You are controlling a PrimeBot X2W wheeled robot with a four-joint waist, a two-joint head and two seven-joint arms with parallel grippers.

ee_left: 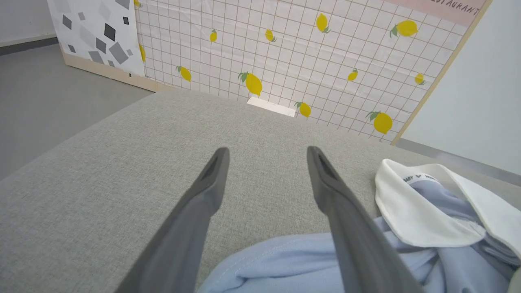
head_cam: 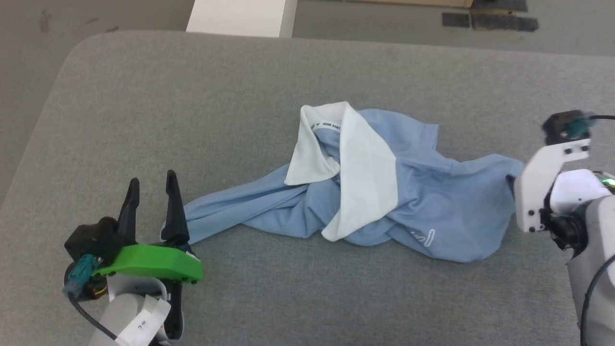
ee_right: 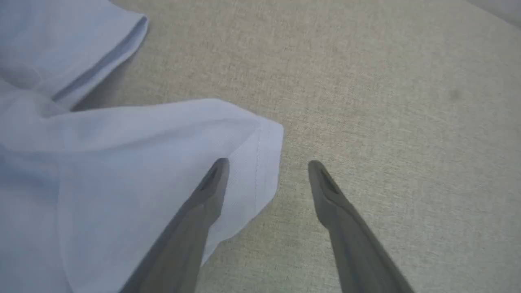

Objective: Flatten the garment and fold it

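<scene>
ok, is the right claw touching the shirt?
Cannot tell. Right wrist view: the open right claw has one finger over a corner of the garment, the other over the grey cushion; contact or gap isn't plain.

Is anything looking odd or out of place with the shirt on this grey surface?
The garment lies bunched and twisted on the grey surface, not flat. Its white collar is flipped open over the body, and one end is drawn into a narrow strip toward the left gripper. No tear shows.
</scene>
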